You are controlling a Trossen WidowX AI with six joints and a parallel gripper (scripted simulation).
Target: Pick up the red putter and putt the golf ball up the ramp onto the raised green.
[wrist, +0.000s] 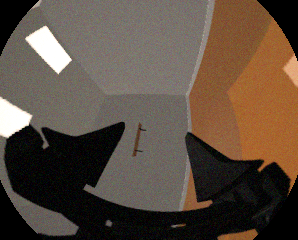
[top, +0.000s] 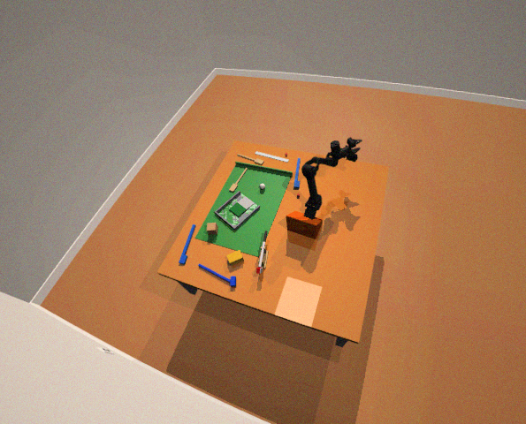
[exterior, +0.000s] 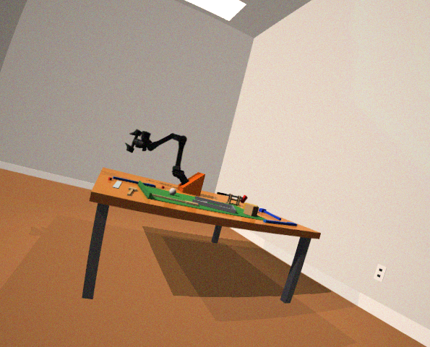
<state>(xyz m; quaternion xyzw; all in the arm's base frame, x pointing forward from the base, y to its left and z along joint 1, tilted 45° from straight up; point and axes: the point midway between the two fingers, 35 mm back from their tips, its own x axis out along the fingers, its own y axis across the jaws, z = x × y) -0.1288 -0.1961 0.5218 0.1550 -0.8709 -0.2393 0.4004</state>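
The wrist view shows only walls between the widely spread fingers, gripping nothing. From the top, the red putter [top: 261, 257] sits on a stand by the mat's near corner, golf ball [top: 262, 185] on green mat [top: 271, 200].

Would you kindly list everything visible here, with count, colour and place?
Table: one, orange, mid-room.
Mat: one, green, on the table.
Ball: one, white, on the mat.
Raised green: one, grey-framed, mid-mat.
Red putter: one, red-headed, on a stand by the mat's near corner.
Blue putters: three, around the mat.
Wooden putters: two, far end.
Blocks: yellow and tan, near end.
White bar: one, far edge.
Pale patch: one, near edge.
Base: one, orange.
Gripper: one, black, open, raised above the table's far edge.
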